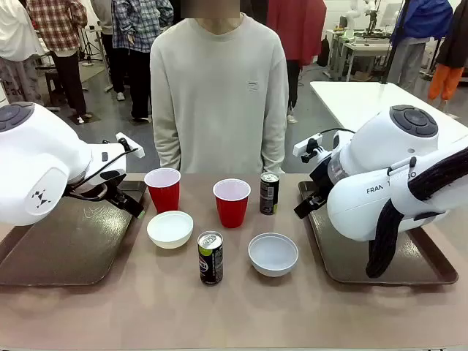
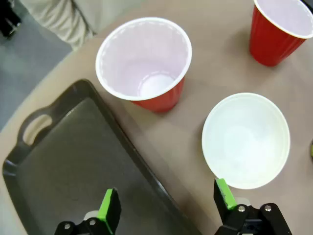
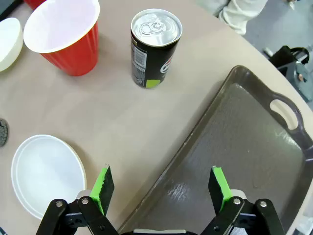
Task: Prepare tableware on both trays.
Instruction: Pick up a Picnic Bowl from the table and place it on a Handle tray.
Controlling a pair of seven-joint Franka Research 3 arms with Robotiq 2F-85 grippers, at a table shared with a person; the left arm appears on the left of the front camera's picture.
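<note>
Fingers (image 2: 107, 205) wide apart, empty: left hand (image 2: 165, 192), right hand (image 3: 160, 172).

We see a dark brown rectangular plastic tray (image 1: 73, 241) at the table's (image 1: 234, 314) left edge, a matching tray (image 1: 344, 256) at its right edge. Between them stand a red plastic cup (image 1: 163, 190), a second cup (image 1: 232, 203), a white round bowl (image 1: 170, 229), a second bowl (image 1: 273, 254), a slim dark can (image 1: 269, 194) and a second can (image 1: 210, 258).
</note>
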